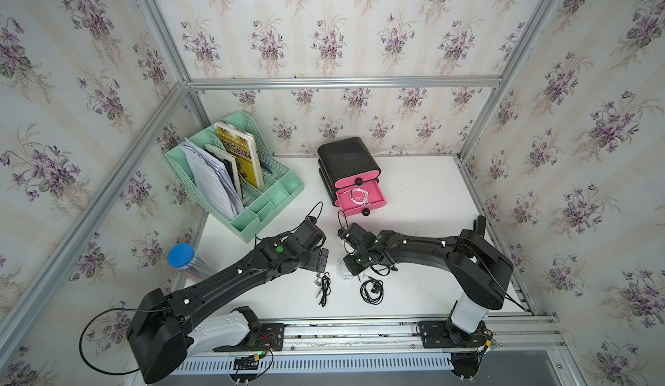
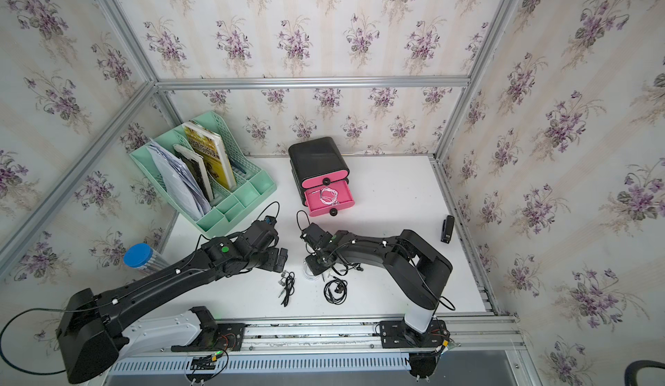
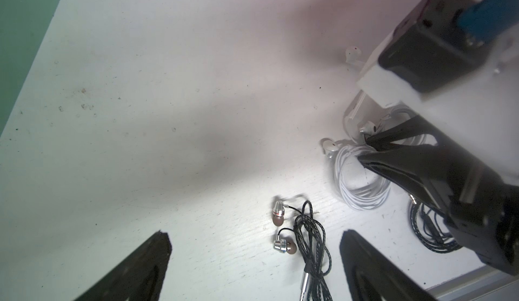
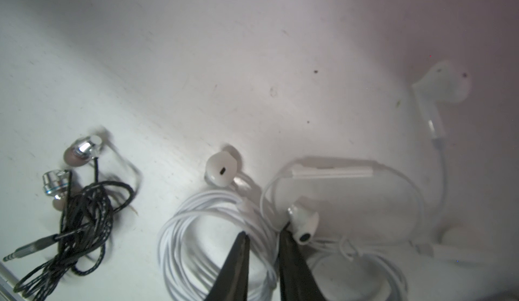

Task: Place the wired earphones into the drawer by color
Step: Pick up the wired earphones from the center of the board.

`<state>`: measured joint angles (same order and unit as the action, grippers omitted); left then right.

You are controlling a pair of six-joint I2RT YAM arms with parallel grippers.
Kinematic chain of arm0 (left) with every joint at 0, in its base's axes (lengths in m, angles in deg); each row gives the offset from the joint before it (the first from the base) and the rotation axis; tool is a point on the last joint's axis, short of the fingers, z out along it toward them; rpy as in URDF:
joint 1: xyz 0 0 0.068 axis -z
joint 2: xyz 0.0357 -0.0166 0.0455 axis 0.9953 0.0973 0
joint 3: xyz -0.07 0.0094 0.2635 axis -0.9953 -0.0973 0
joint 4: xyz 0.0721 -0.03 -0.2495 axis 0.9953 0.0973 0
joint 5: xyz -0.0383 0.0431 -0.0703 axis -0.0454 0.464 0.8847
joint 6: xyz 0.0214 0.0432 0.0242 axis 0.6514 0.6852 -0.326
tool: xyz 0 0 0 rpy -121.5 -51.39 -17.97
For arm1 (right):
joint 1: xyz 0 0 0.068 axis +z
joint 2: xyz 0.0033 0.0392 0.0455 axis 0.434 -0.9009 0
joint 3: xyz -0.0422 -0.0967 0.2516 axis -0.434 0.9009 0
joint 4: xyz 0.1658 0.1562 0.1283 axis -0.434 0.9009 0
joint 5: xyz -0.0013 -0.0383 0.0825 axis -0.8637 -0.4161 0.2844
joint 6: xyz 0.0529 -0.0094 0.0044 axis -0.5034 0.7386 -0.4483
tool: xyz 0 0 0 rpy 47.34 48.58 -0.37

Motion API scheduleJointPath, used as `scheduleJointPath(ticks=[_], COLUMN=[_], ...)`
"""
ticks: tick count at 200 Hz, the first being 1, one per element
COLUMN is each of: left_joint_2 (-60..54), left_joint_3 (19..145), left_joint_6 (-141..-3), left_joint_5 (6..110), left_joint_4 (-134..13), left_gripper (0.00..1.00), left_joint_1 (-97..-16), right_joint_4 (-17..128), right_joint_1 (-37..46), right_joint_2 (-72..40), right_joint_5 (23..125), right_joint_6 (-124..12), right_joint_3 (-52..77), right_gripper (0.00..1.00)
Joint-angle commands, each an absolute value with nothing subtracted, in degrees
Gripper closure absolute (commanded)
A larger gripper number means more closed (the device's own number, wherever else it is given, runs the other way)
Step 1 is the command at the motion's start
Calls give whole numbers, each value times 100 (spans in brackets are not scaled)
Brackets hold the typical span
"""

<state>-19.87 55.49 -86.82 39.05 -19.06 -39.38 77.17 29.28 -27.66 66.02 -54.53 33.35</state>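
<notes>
Gently, the white earphones (image 4: 174, 229) lying on the table (image 4: 252, 61) were to be pinched tight by the right gripper (image 4: 263, 230), seen narrow around their coil, then lifted slowly toward the open pink drawer (image 1: 378, 193)

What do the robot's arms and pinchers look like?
Both arms, the left arm and the right arm, are chunky and black, with white covers near the bases, small green dots and thin black cables running along them. The left gripper and right gripper each have two pointed black fingers.
</notes>
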Motion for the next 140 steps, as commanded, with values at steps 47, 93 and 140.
scheduleJointPath(ticks=[47, 93, 140], left_joint_2=[-1997, -2026, -2062], left_joint_3=[5526, 5543, 5577], left_joint_6=[-8689, -8683, -8672], left_joint_5=[3764, 3742, 3669], left_joint_4=[-1873, -1858, -1790], left_gripper=[1, 1, 1], left_joint_1=[-3942, -3942, -3942], right_joint_4=[7782, 7711, 7689], right_joint_1=[2947, 2945, 2947], right_joint_2=[-2645, -2389, -2062], right_joint_5=[6535, 6546, 6369], right_joint_6=[-5394, -5438, -5496], right_joint_3=[3271, 3171, 3075], right_gripper=[93, 97, 100])
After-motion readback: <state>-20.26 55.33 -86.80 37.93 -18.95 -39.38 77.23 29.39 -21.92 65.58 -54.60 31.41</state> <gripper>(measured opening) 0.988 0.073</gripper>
